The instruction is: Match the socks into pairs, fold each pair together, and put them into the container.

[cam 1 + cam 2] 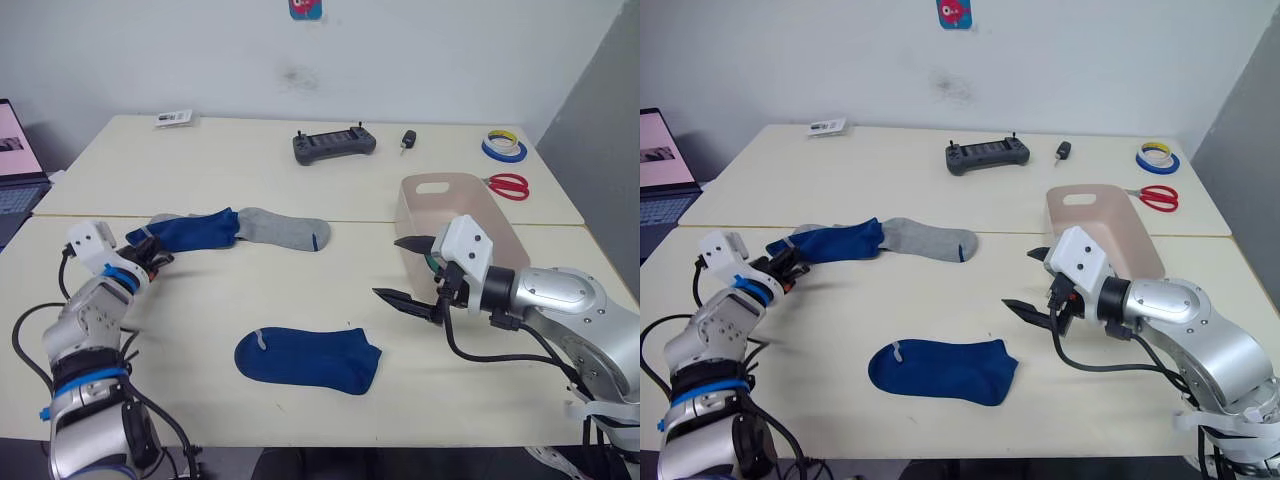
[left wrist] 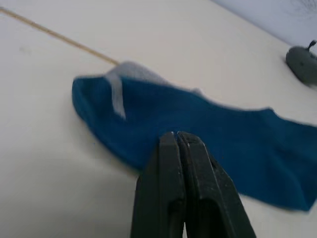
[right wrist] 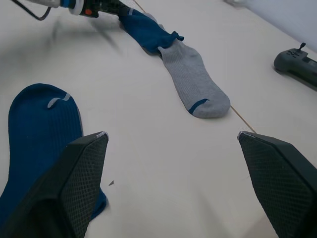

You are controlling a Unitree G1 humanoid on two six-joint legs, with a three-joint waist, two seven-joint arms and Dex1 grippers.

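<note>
Left gripper is clamped shut at the toe end of the far blue sock. In the left wrist view the fingers are pressed together with sock fabric right at the tips, so I read it as pinching that sock, likely to drag it toward its match. Can't confirm fabric is actually between the pads.

That sock lies far-left, its cuff end overlapping the grey sock, which stretches right along the table seam. Looks like they're bunched because they haven't been sorted yet.

Near blue sock lies flat at centre-near, alone, well apart from both grippers. Probably the pairing target.

Right gripper hovers wide open, empty, just left of the bin, aimed toward the near blue sock.

Bin sits right of centre. Something green shows at its near wall behind the right gripper, possibly socks, can't tell.

Count: 2 blue socks, 2 grey visible, 1 bin.
</note>
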